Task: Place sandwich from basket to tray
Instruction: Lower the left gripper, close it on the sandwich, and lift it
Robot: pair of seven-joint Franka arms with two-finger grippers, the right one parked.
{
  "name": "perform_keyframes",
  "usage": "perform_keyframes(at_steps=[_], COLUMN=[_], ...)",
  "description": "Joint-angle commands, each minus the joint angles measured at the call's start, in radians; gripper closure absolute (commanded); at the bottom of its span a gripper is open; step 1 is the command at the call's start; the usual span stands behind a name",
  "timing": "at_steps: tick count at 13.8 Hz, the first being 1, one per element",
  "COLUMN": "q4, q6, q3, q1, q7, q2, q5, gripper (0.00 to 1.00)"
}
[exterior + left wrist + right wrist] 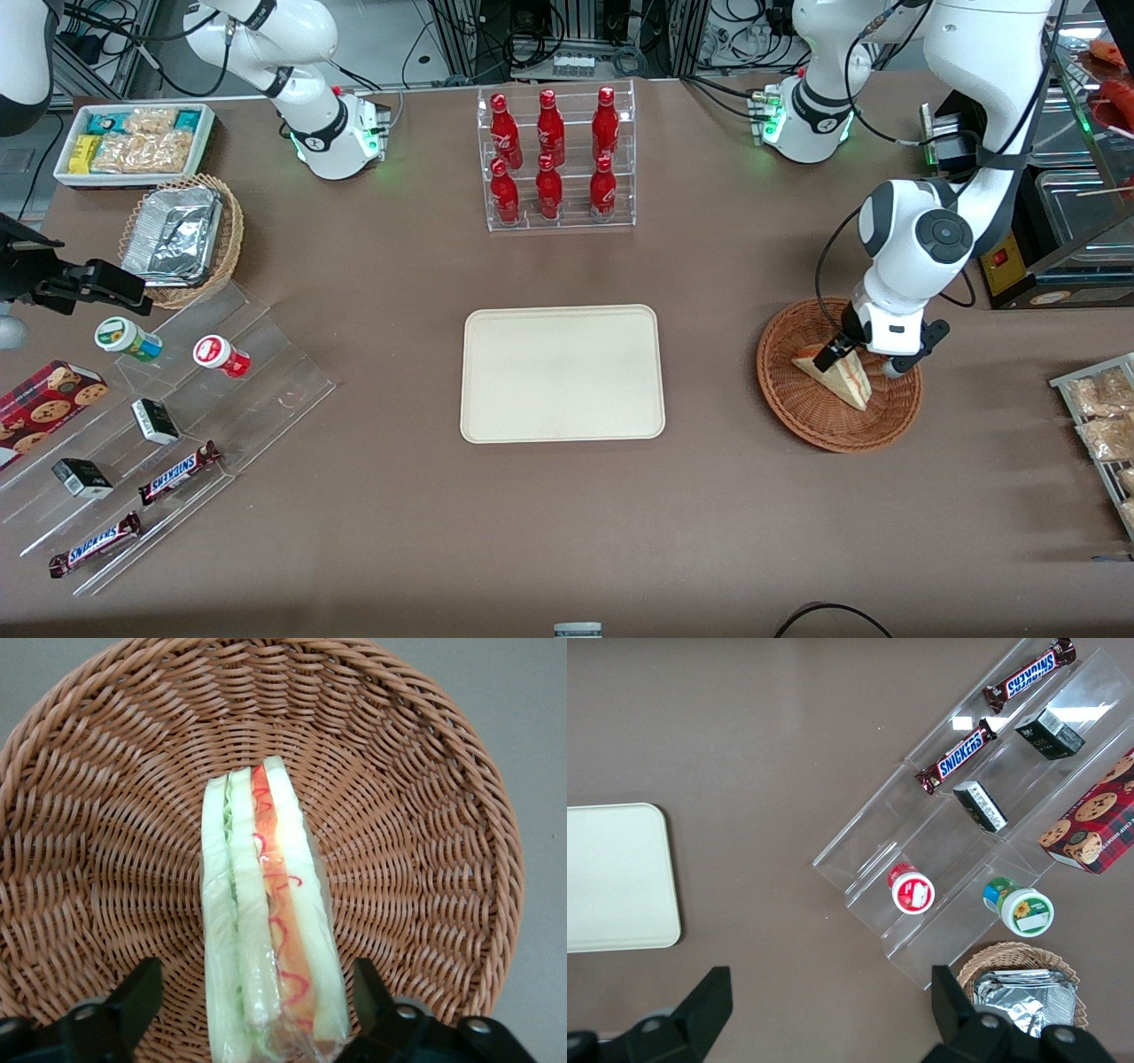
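The sandwich (842,377), a wrapped white-bread wedge with red, orange and green layers, lies in the reddish-brown woven basket (797,416) toward the working arm's end of the table. My left gripper (873,354) is lowered into the basket and stands open astride the sandwich. In the left wrist view the sandwich (266,921) runs between the two black fingers (133,1001), with wicker (89,859) showing on one side; the gripper (257,973) has not closed on it. The cream tray (562,372) lies bare at the table's middle, beside the basket.
An acrylic rack of red bottles (554,159) stands farther from the front camera than the tray. Clear stepped shelves with snack bars and cups (168,416), a tan basket holding a foil container (177,235) and a white bin of packets (133,142) are at the parked arm's end.
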State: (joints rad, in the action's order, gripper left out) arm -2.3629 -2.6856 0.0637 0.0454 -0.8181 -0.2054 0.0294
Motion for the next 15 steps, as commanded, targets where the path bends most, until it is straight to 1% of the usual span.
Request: perform_keyframes(at_steps=[1,2,3,7,9,10,11,13,14,15], q4=[0.01,0.011,0.016,0.022,0.059,0.098,0.155,0.293,0.362,0.414], q6=[-0.016,-0.016,-0.014,0.016,0.142,0.239,0.351,0.578,0.678,0.738], q3=[-0.004,-0.004,-0.004,-0.004,0.001,0.019,0.039,0.088,0.128,0.163], q1=[0.005,0.005,0.005,0.007,0.007,0.007,0.007,0.007,0.007,0.007], q7=[-0.059,-0.065,-0.066,-0.061,-0.055,-0.046,-0.038,-0.038,-0.044,-0.049], q2=[-0.002,0.0,0.003,0.052,0.095,0.116,0.126,0.121,0.113,0.1], q5=[-0.01,-0.008,-0.008,0.0,0.009,0.01,0.012,0.05,0.064,0.064], gripper=[0.64,0.71,0.75,0.76,0.76,0.75,0.75,0.74,0.73,0.72])
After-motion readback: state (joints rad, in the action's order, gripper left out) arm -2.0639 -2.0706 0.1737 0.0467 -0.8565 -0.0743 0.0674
